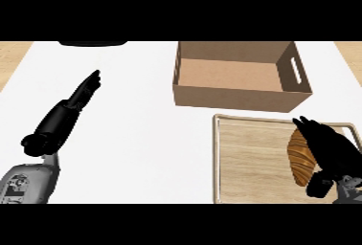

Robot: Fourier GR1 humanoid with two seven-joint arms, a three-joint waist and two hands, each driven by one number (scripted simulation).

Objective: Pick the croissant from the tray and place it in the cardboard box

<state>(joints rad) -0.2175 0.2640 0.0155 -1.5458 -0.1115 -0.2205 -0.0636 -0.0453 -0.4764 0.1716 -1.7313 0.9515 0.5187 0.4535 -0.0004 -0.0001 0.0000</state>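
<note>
At the lower left a grey forearm enters, ending in the black left hand (60,118), which lies well apart from everything else over the white tabletop (141,143); its fingers (89,85) are stretched straight and relaxed, pointing up and slightly right, holding nothing. Above it, at the top edge of the view, part of a dark rounded object (92,43) shows, cut off so that it cannot be identified. Right of centre, towards the back, stands an open brown cardboard box (240,98) with a handle slot cut in its right wall; only its bare floor shows inside. Just in front of the box lies a rectangular light wooden tray (251,162) with a raised rim. On the tray's right part rests the golden-brown croissant (299,158), lying lengthwise from front to back. The black right hand (338,155) sits along the croissant's right side, overlapping its edge; its fingers (308,125) are spread and extended, open, not curled round the pastry, and whether they touch it cannot be told.
</note>
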